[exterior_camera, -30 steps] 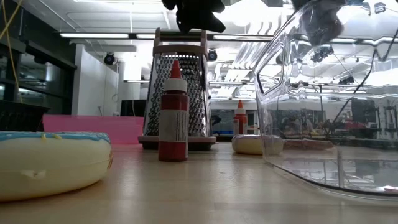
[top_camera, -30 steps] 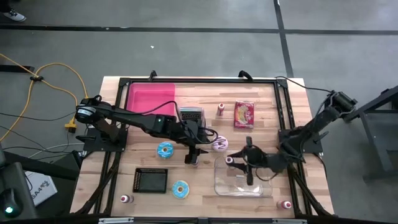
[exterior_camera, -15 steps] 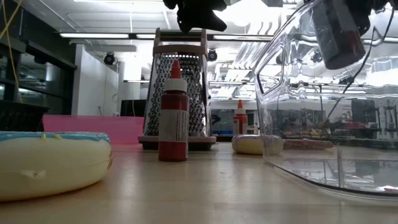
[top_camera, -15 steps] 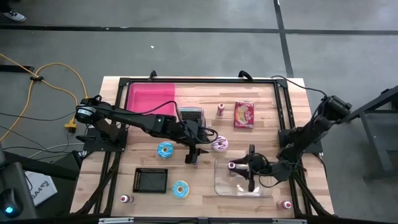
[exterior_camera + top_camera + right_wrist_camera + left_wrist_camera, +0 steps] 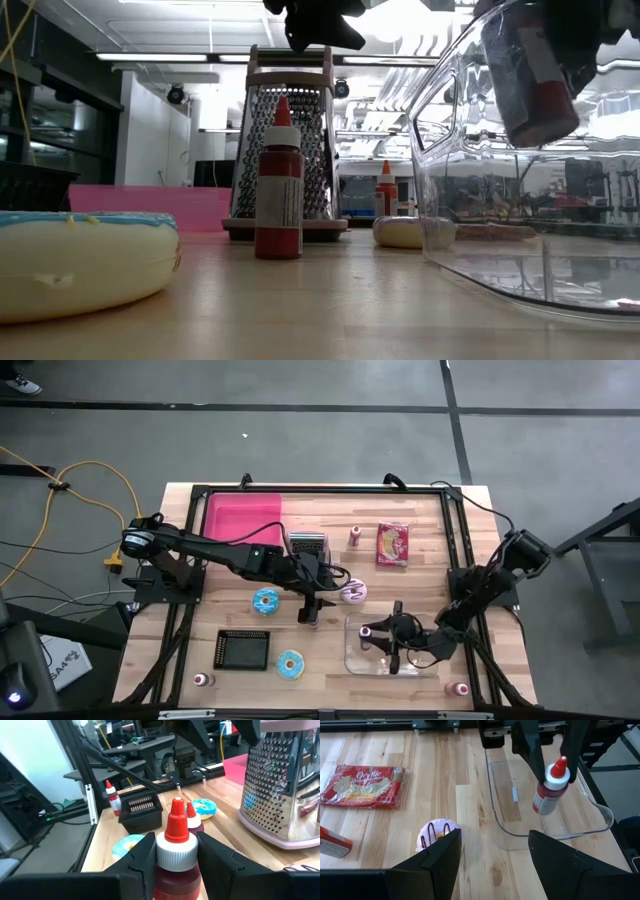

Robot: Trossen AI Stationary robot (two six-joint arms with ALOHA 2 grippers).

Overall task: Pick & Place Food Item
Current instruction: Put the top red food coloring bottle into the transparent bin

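A wooden bench (image 5: 420,520) stands on a grey concrete floor, framed by a black rail. In the high view, the right claw (image 5: 392,637) hangs over the clear plastic tub (image 5: 360,660) at about five o'clock on the bench. Its fingers are closed partway on a red sauce bottle (image 5: 550,787), gripping it just below the white collar, and the bottle is in the air above the tub floor, not touching it.

The step in hand looks like the placing: the bottle is carried and lined up over the tub. The next move probably calls for lowering it until the base meets the tub floor, then spreading the fingers.

The bottle's long axis is close to upright but tilted, its red nozzle uppermost.

The left claw (image 5: 312,610) waits near the bench's middle, partly open and empty, above a second sauce bottle (image 5: 279,180) standing there.
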